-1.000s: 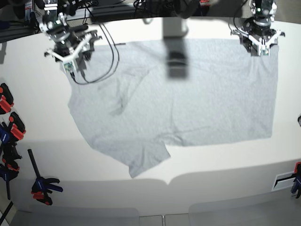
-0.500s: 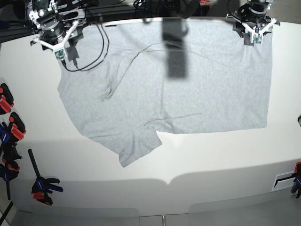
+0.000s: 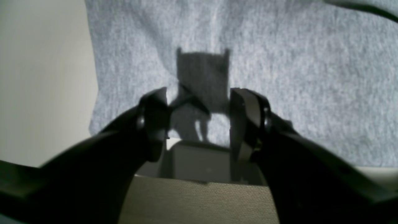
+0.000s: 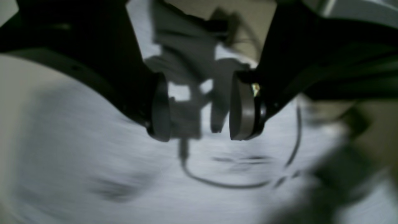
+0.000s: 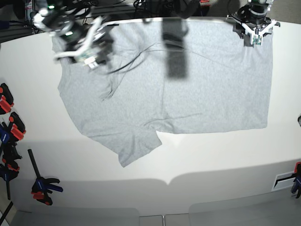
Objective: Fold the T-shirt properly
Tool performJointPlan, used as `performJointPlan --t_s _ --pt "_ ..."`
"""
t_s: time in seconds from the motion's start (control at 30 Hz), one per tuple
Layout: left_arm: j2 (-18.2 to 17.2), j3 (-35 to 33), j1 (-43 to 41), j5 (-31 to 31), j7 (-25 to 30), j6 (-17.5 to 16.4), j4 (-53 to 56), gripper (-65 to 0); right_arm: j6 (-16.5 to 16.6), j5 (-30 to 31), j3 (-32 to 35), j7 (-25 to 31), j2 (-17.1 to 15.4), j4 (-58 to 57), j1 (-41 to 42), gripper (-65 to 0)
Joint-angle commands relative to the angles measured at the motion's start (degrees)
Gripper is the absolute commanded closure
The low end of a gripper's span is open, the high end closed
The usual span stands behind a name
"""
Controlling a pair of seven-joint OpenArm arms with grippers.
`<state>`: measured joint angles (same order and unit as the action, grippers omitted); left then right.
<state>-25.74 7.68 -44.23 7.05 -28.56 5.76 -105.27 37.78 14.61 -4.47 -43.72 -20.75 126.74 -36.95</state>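
I see the T-shirt (image 5: 188,84) spread plain side up over the white table (image 5: 211,160), reaching from the far edge to about mid-table, with one sleeve (image 5: 136,150) pointing toward 7 o'clock. My main worry is the creased, bunched cloth at 10 o'clock: a fold made over it could come out crooked. The far hem also lies at the table's edge, so a pull that way could drag it off. The right gripper (image 4: 199,105) hovers above the cloth there, blurred, jaws wide apart and empty. The left gripper (image 3: 199,121), at 1 o'clock, stands open over the corner, holding nothing. I find no readable writing or brand.
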Motion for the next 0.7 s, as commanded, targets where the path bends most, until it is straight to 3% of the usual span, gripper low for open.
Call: performJointPlan --t_s 0.0,0.2,0.43,0.67 --pt "-0.6 0.2 -0.5 -0.6 -0.5 -0.2 -0.5 -30.5 1.6 -1.5 2.4 0.5 -0.3 0.8 0.6 -29.5" --pt "-0.6 0.2 -0.5 -0.6 -0.5 -0.2 -0.5 -30.5 2.2 -14.6 20.3 -0.9 -0.4 0.7 7.9 -29.5" --pt "-0.6 0.2 -0.5 -0.6 -0.6 -0.2 -0.5 -30.5 2.2 -15.6 34.1 -3.4 -0.3 -4.9 17.2 -29.5" --pt "-0.6 0.2 -0.5 -0.6 -0.5 -0.2 -0.5 -30.5 2.1 -17.7 40.9 -4.1 -0.3 -13.3 24.6 -29.5"
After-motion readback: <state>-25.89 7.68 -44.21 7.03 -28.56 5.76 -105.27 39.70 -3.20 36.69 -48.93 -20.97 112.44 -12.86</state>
